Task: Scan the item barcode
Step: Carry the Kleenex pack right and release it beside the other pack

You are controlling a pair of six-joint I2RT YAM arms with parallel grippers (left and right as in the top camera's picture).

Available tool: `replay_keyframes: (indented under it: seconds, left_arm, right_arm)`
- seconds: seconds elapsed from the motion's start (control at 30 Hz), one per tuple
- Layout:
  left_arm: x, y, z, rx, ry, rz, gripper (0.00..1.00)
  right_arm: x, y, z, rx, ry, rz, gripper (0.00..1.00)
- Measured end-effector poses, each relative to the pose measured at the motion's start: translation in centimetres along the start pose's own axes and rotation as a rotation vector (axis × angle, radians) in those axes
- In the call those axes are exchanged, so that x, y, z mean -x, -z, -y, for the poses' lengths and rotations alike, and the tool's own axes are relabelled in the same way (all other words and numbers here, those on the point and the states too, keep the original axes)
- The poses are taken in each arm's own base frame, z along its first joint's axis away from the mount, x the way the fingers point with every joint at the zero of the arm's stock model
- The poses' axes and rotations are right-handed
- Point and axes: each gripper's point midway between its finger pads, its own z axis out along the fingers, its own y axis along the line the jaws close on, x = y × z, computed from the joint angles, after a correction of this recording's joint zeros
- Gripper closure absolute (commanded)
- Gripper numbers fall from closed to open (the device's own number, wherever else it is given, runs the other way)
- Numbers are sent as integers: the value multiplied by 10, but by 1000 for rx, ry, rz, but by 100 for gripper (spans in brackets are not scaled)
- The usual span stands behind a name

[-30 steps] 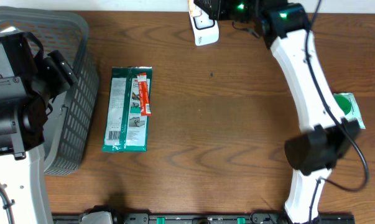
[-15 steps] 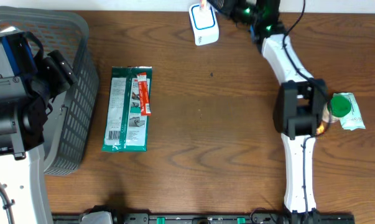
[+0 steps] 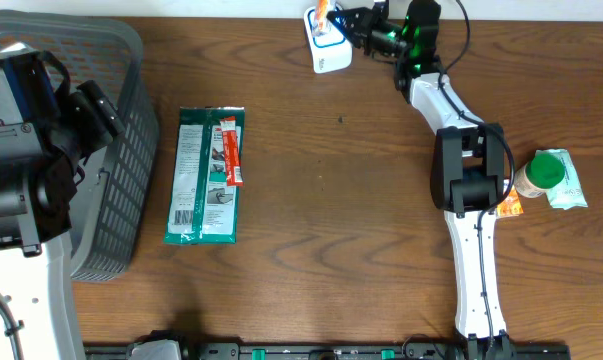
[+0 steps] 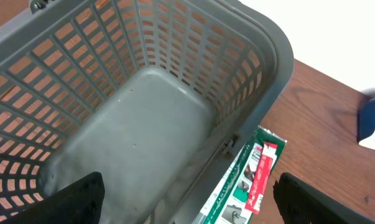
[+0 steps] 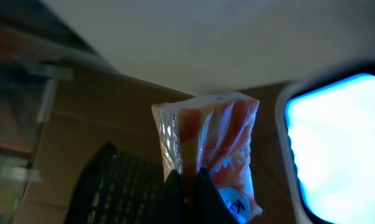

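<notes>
Right tool (image 5: 188, 182): the fingers are pinched narrow on the lower edge of an orange-and-white packet (image 5: 211, 140), which stands upright in the wrist view. The print on the packet is blurred, and a barcode cannot be made out. At 3 o'clock of the packet, the scanner (image 5: 336, 143) appears as a bright white panel with a blue border and is cut off by the frame edge. Whether the packet and the scanner touch cannot be told. In the overhead view both sit at 12 o'clock of the surface (image 3: 361, 200), and the top frame edge cuts off part of the packet.

Left tool (image 4: 186, 186): the fingers are spread wide and hold nothing, positioned above the grey basket (image 4: 280, 59). Only two dark fingertips show, at the bottom of the frame. In the overhead view the left arm covers much of the basket at 9 o'clock.

A green package (image 3: 206, 175) lies flat on the surface at 3 o'clock of the basket, just beside it. Its lower end is cut off in the left wrist view. At 3 o'clock of the surface, a green-capped container (image 3: 544, 172) stands just beside the right arm, and its label is unreadable.
</notes>
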Motion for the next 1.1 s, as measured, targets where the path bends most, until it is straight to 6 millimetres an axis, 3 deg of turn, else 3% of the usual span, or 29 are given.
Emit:
replay_keyframes:
  seconds: [0.2,0.37,0.47,0.57,0.73,0.9,1.03,1.1]
  left_arm:
    - [0,0,0,0,0,0,12]
    - [0,0,0,0,0,-1,12]
    - [0,0,0,0,0,0,12]
    - [0,0,0,1,0,0,12]
    - [0,-1,0,0,0,-1,12]
    - [0,-1,0,1,0,-2,12]
    - [-1,-1,0,1,-1,-3,12]
    - [-1,-1,0,1,-1,-2,12]
  right_arm:
    - [-3,2,-44,51,8,-73,98]
    - [2,9,-108,5,-37,-96,99]
    - [-5,24,-149,-102,-96,-100,99]
    - [-26,57,-164,-336,-113,-80,99]
    - [-74,129,-171,-794,69,-111,99]
    - [-135,216,-157,-1271,156,-336,98]
    - [-152,266,-139,-1529,160,-460,97]
    - [-154,279,-129,-1603,159,-483,98]
